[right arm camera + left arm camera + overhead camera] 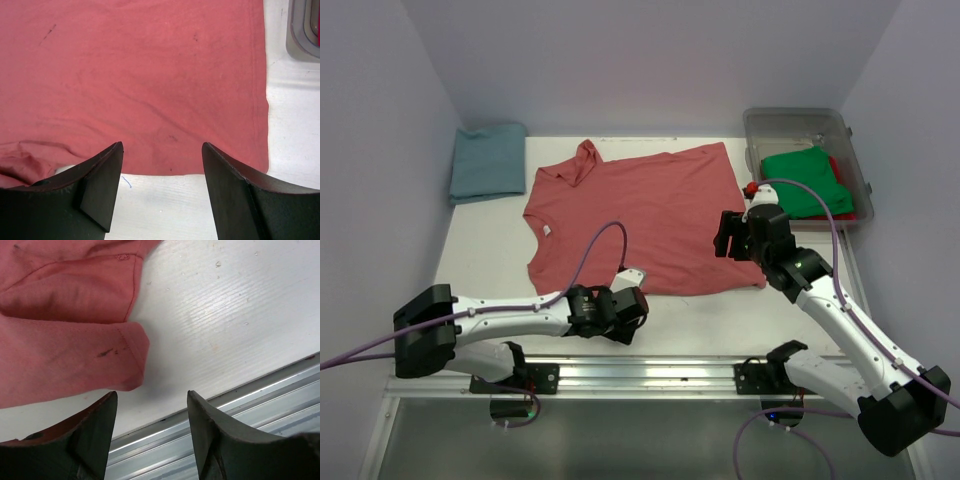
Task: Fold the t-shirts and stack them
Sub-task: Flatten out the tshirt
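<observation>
The salmon-red t-shirt [640,215] lies spread flat in the middle of the table, its white neck tag [546,231] at the left. My left gripper [635,305] is open and empty, low by the shirt's near edge. In the left wrist view its jaws [152,400] stand apart just below a folded-over corner of the shirt [65,340]. My right gripper [725,235] is open and empty above the shirt's right edge. In the right wrist view its jaws [162,150] stand side by side at the near side edge of the shirt [140,75]. The teal-blue t-shirt [488,160] lies folded at the back left.
A clear plastic bin [758,128] stands at the back right and holds the green t-shirt [805,180] on top of the red one [847,205]. Its corner shows in the right wrist view [302,30]. A metal rail [240,415] runs along the table's near edge.
</observation>
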Controlling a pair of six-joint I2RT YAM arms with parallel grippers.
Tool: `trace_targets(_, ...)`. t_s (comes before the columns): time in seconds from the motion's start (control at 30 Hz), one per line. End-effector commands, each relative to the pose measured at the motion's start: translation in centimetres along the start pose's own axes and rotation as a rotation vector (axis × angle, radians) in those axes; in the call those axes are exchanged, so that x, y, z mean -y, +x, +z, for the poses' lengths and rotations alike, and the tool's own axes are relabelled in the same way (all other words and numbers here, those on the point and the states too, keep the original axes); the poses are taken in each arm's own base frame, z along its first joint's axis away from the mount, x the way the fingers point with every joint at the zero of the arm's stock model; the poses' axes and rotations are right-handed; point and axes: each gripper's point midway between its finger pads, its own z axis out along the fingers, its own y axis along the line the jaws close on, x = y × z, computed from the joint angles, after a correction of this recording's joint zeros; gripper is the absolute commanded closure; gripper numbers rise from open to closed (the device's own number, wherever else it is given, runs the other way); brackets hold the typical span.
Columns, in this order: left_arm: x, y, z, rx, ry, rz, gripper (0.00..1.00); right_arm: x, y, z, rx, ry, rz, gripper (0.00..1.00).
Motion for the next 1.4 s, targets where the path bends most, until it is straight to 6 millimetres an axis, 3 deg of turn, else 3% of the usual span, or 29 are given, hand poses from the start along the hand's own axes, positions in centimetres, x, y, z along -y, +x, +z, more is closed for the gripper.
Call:
trace_targets(0.0, 0.6, -0.1, 0.3, 0.013, 0.033, 0.012, 0.38, 0.2, -0.4, -0.1, 0.019, 0.012, 0.004, 0.32)
trace_targets(0.37, -1.1, 0.4, 2.2, 0.015, -0.07, 0.041, 0.32, 0.3, -0.2, 0.0, 0.014, 0.016, 0.003, 0.32)
trace_targets(0.6, -1.6, 0.8, 3.1, 0.009, -0.086, 0.045, 0.34, 0.2, -0.3, -0.3, 0.023, 0.007, 0.007, 0.41)
trace_targets(0.77, -2.2, 0.5, 3.0, 0.032, -0.103, 0.038, 0.47, 0.1, 0.0, -0.3, 0.013, 0.001, 0.006, 0.47)
trace_targets(0.9, -2.5, 0.0, 2.2, 0.053, -0.114, 0.021, 0.68, 0.1, -0.2, -0.6, 0.021, -0.006, 0.008, 0.49)
trace_targets(1.0, -2.5, -0.8, 1.1, 0.074, -0.116, 0.009, 0.78, 0.1, -0.3, -0.7, 0.029, -0.007, 0.01, 0.5)
trace_targets(1.23, -3.1, -3.6, -1.7, 0.164, -0.145, -0.01, 0.9, 0.0, -0.1, -0.6, 0.025, -0.009, 0.01, 0.52)
trace_targets(1.3, -3.3, -3.5, -1.6, 0.163, -0.155, -0.005, 0.94, 0.0, -0.1, -0.6, 0.024, -0.008, 0.011, 0.52)
trace_targets(1.37, -3.1, -3.0, -1.2, 0.139, -0.142, 0.012, 0.92, 0.0, -0.2, -0.6, 0.025, -0.009, 0.012, 0.52)
